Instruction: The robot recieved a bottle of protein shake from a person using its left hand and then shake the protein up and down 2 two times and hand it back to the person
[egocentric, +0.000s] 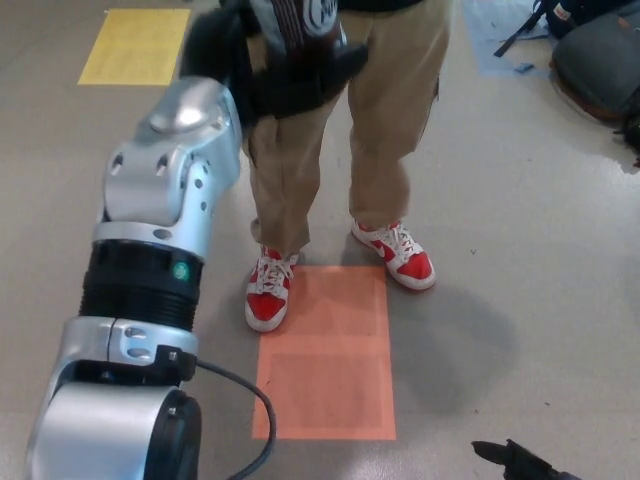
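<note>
My left arm reaches up the left side of the head view, and its black left hand (265, 75) is shut on the protein shake bottle (305, 20). The bottle is dark with a white label and is cut off by the top edge of the picture. It sits in front of the thighs of a person (390, 110) in tan trousers. Only the black fingertips of my right hand (520, 462) show at the bottom right edge.
The person stands in red and white shoes (267, 290) at the far end of an orange floor mat (325, 355). A yellow floor patch (135, 45) lies at top left. A dark bag (600, 60) and blue tape sit at top right.
</note>
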